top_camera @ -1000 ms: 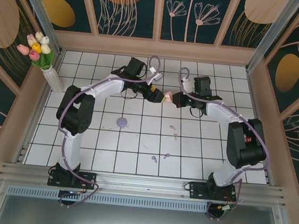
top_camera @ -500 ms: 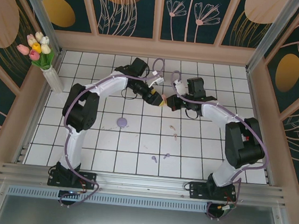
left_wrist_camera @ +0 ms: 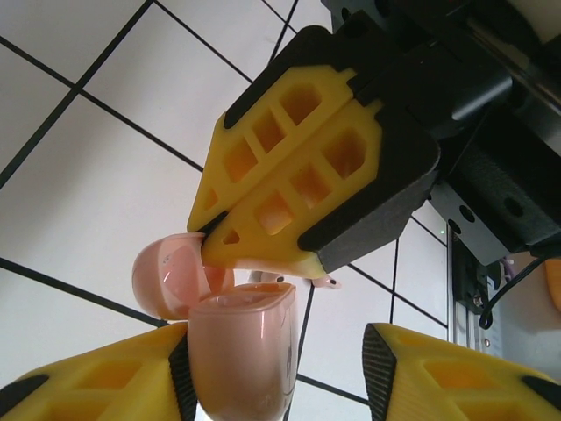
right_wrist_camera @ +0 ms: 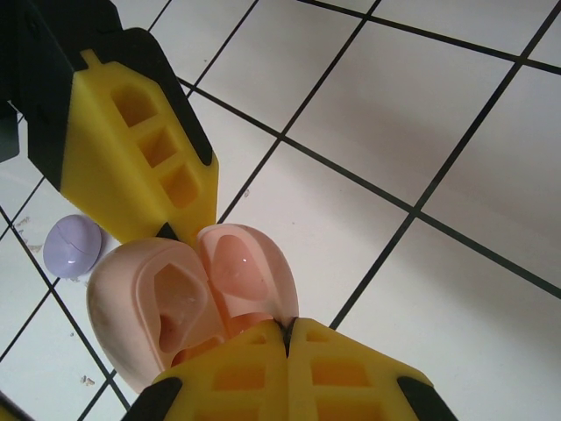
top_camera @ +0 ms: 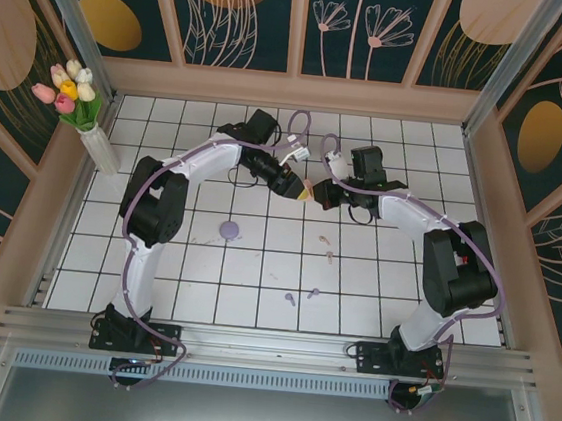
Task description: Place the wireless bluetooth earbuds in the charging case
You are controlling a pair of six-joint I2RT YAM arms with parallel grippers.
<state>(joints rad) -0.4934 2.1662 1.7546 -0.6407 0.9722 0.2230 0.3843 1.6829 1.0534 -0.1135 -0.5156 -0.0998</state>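
Gripping open pink case (right_wrist_camera: 166, 298) | right gripper (right_wrist_camera: 287, 329) is clamping its edge | left gripper (left_wrist_camera: 280, 351) is straddling it, fingers apart

A white vase (top_camera: 100, 147) of tulips (top_camera: 68, 88) stands at the far-left corner of the white tiled table (top_camera: 374, 281).

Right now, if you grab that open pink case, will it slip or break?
The pink case looks glossy and rounded, so it may slip. Its two halves stand open, so the join could flex or strain. Hollow shells suggest it's probably light.
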